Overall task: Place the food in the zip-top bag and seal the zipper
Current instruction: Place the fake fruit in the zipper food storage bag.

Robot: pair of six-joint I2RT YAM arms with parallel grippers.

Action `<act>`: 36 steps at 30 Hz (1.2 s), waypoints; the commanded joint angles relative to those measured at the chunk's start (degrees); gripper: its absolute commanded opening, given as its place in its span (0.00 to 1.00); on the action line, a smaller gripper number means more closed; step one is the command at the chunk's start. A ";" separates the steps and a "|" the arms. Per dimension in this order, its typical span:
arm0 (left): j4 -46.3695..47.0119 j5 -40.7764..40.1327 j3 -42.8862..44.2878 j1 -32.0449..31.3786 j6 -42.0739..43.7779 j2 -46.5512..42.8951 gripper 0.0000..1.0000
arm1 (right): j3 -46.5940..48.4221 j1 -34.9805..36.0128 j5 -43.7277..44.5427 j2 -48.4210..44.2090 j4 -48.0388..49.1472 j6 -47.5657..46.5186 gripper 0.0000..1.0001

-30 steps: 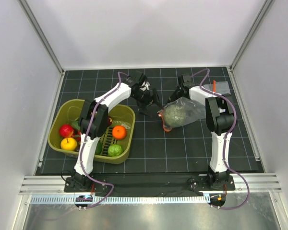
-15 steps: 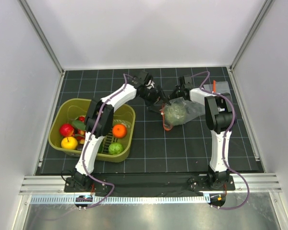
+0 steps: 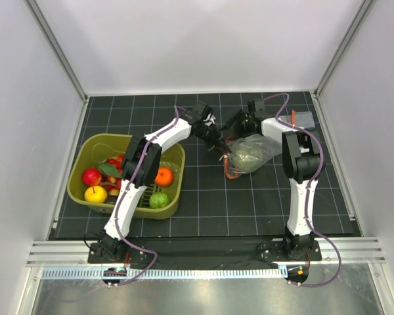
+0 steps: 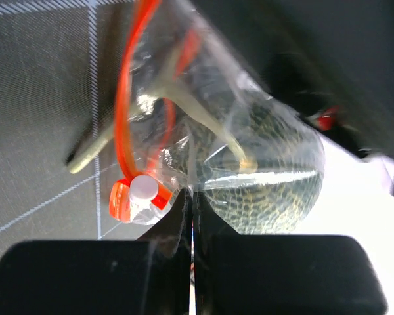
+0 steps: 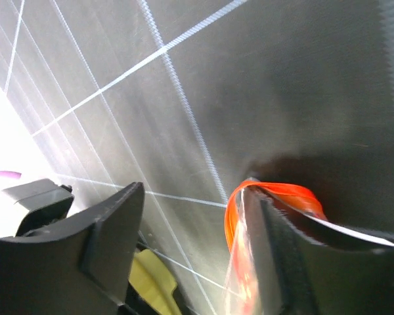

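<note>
The clear zip-top bag (image 3: 253,154) lies right of centre on the black mat, with a pale-green mottled fruit (image 3: 245,156) inside it. Its orange-red zipper (image 3: 228,168) curls at the mouth, on the left. My left gripper (image 3: 219,143) is shut on the bag's thin plastic (image 4: 184,164), beside the zipper's white end (image 4: 143,187); the mottled fruit (image 4: 269,193) fills the bag just behind. My right gripper (image 3: 236,125) stands open above the mouth. In the right wrist view the orange strip (image 5: 238,216) rests against one of its fingers (image 5: 285,256), ungripped. More food sits in the basket: an orange (image 3: 163,176) and a red piece (image 3: 90,178).
The olive-green basket (image 3: 85,154) stands at the left and also holds a yellow piece (image 3: 95,194) and a green one (image 3: 159,200). A small clear sheet with an orange stick (image 3: 301,119) lies at the back right. Grey walls close in the mat on three sides.
My left gripper moved right to the bag's mouth and shut on its plastic. My right gripper opened and let go of the bag's edge.
</note>
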 commanded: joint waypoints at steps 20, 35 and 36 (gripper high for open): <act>-4.22 -0.97 1.23 1.26 4.90 1.55 0.00 | -5.57 -13.08 14.08 -28.77 -24.96 -16.26 0.85; -6.42 -2.72 2.81 0.21 6.05 1.38 0.00 | -19.45 -14.85 9.71 -34.05 -27.70 -13.45 0.77; -6.60 -2.99 3.16 0.03 6.22 1.38 0.00 | -20.42 -14.50 9.00 -33.79 -26.73 -13.01 0.76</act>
